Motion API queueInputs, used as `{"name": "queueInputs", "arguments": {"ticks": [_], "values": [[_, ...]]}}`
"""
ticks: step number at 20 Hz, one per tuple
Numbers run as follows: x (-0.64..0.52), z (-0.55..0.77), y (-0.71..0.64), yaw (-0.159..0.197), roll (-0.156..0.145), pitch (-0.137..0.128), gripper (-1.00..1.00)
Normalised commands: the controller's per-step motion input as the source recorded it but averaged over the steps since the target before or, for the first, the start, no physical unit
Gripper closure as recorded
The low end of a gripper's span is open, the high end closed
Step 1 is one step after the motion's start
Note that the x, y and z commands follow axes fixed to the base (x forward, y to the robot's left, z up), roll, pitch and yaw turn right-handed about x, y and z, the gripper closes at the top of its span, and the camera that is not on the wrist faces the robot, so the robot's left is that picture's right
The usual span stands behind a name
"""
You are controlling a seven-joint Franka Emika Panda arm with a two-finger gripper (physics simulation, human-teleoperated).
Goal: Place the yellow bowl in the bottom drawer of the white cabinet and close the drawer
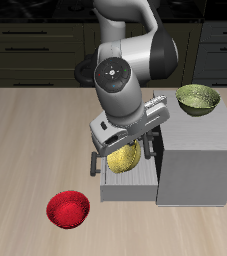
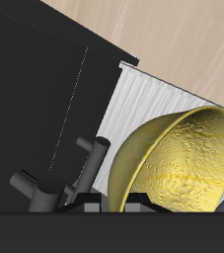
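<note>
Franka arm bent over white cabinet (image 1: 197, 160), which stands on worktop (image 1: 25, 150). Bottom drawer (image 1: 128, 185) pulled out toward the left. Tool (image 1: 122, 152) above open drawer, yellow bowl (image 1: 123, 157) tilted between its fingers. Olive-green bowl (image 1: 198, 98) on cabinet top. Red bowl (image 1: 68, 209) near front edge, apart from drawer.

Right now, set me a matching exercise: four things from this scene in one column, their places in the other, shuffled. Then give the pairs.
Things:
1. yellow bowl
2. red bowl
3. olive-green bowl
4. bottom drawer

Places:
A. on top of the white cabinet
B. pulled open toward the table's left side
C. held in the gripper above the open drawer
D. on the table, in front of the cabinet

Pairs: 1-C, 2-D, 3-A, 4-B
</note>
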Motion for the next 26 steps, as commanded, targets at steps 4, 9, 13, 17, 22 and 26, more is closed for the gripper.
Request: {"name": "queueInputs", "arguments": {"ticks": [4, 9, 13, 17, 22, 26], "values": [[-0.05, -0.02, -0.04, 0.004, 0.021, 0.013, -1.00], [-0.08, 0.00, -0.14, 0.002, 0.010, 0.011, -1.00], [-0.04, 0.07, -0.32, -0.012, -0.065, -0.008, -1.00], [-0.06, 0.12, -0.54, -0.057, -0.086, -0.009, -1.00], [-0.04, 0.04, -0.38, -0.012, -0.070, -0.019, -1.00], [-0.09, 0.06, -0.53, -0.008, -0.080, -0.018, -1.00]]}}
